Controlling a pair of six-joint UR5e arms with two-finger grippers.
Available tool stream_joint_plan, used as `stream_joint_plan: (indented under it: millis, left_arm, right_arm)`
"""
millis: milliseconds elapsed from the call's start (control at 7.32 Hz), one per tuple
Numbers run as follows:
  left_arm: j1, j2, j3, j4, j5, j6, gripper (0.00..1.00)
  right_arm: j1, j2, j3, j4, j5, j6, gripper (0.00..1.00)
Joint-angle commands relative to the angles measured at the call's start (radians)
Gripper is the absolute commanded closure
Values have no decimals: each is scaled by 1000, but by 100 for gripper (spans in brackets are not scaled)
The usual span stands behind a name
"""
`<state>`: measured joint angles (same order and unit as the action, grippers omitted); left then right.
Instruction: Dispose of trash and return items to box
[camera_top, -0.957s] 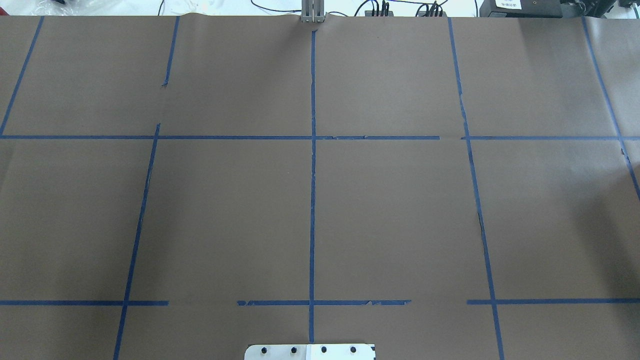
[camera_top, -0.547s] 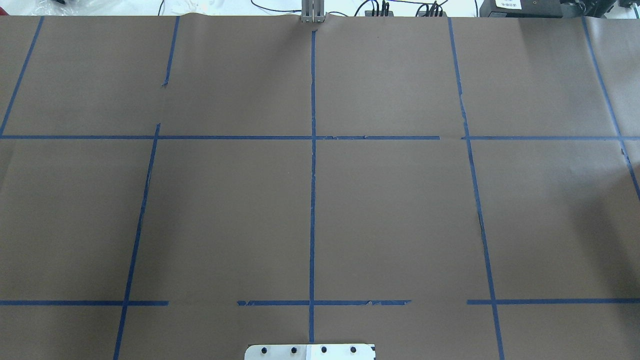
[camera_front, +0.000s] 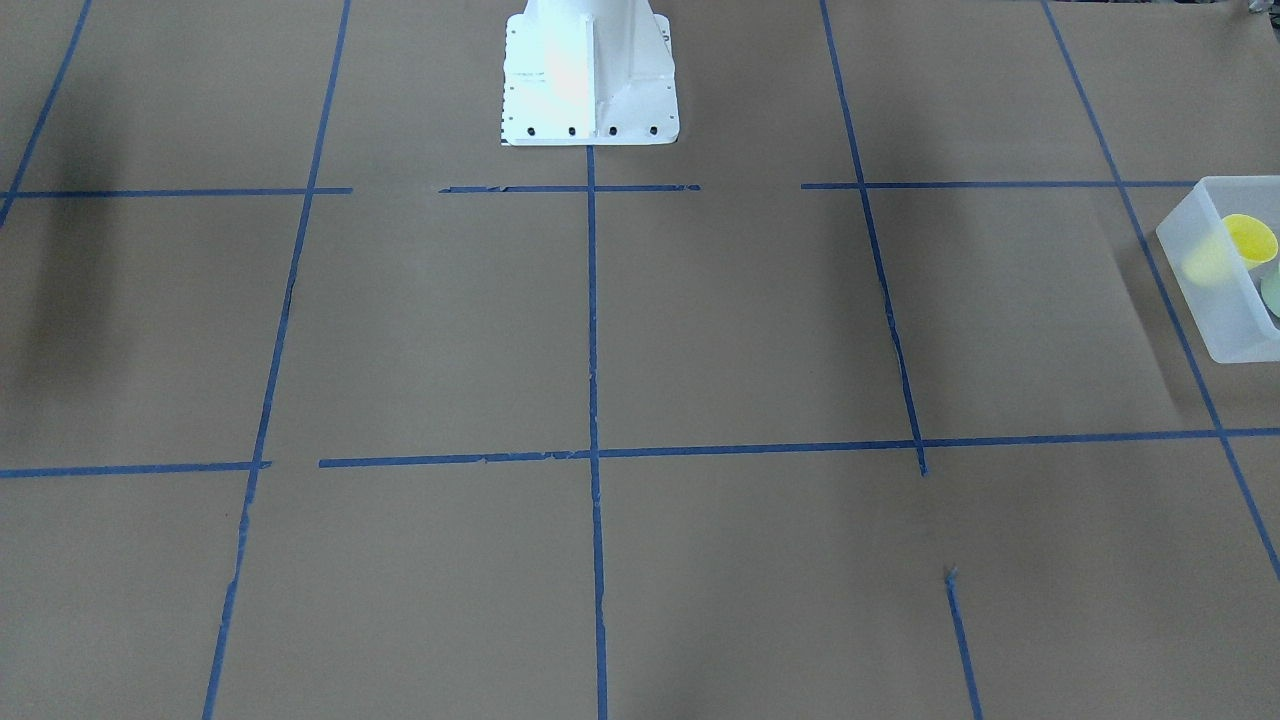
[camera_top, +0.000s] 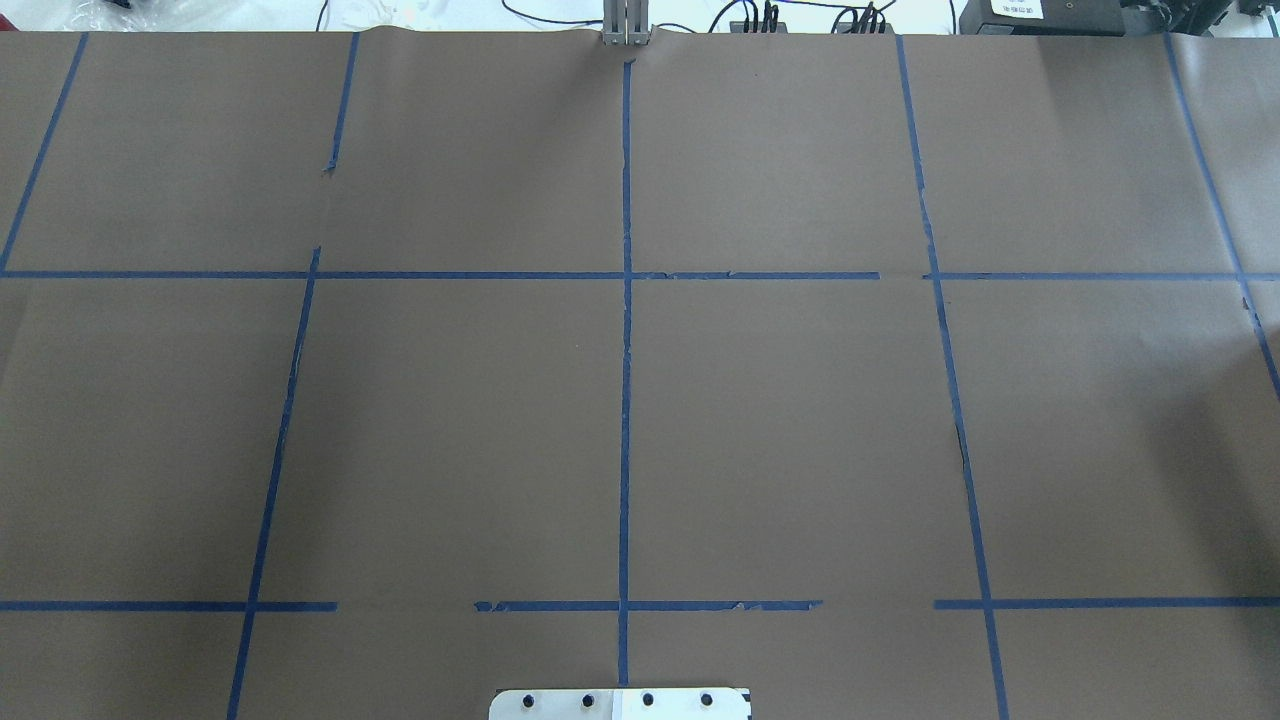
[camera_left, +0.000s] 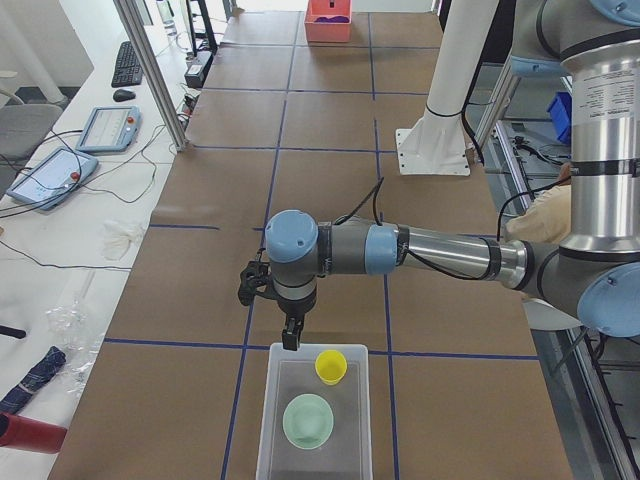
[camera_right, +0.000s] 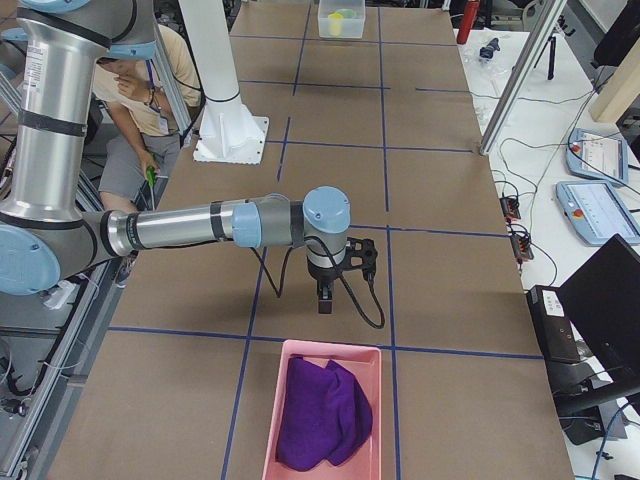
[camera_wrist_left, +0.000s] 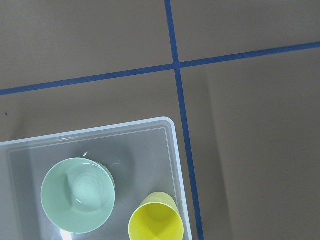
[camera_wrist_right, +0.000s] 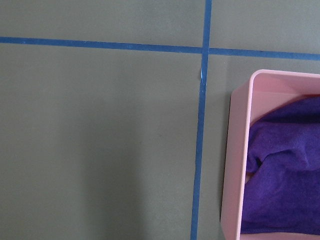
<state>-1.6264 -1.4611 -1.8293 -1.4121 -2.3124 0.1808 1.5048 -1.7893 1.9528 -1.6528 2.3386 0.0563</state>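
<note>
Items boxed; task judged all but complete.
Left jaws and right jaws: apart or together, cannot tell. Cup (camera_wrist_left: 155, 222) and bowl (camera_wrist_left: 78, 195) sit side by side inside the box (camera_wrist_left: 172, 150); purple cloth (camera_wrist_right: 285, 165) lies in the pink bin (camera_wrist_right: 235, 150). Next move, as judged: withdraw both arms.

Brown table (camera_top: 800, 420) gridded with blue tape (camera_top: 625, 400) carries box (camera_front: 1200, 295) and pink bin (camera_wrist_right: 236, 150)

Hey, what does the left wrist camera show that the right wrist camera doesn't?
Only the left wrist view shows the frosted box, with the mint-green bowl and the yellow cup inside it. Only the right wrist view shows a pink bin holding a purple cloth. Both share the brown table cover and a crossing of blue tape lines beside the container.
</note>
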Motion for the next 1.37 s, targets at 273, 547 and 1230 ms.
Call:
stream_joint_plan:
  millis: [273,547,1230]
  left_arm:
    - [-1,-7,-11,-1,-2,-1,0]
    - [-1,-16,-16,-2,-4,0,0]
    - [-1,-19,-21,-38,-5,0,0]
  right_arm:
    - [2,-59,23,-1,-8,-13,0]
    - [0,-47,8,1,-28,-12,0]
    - [0,-47,8,2,-56,0,0]
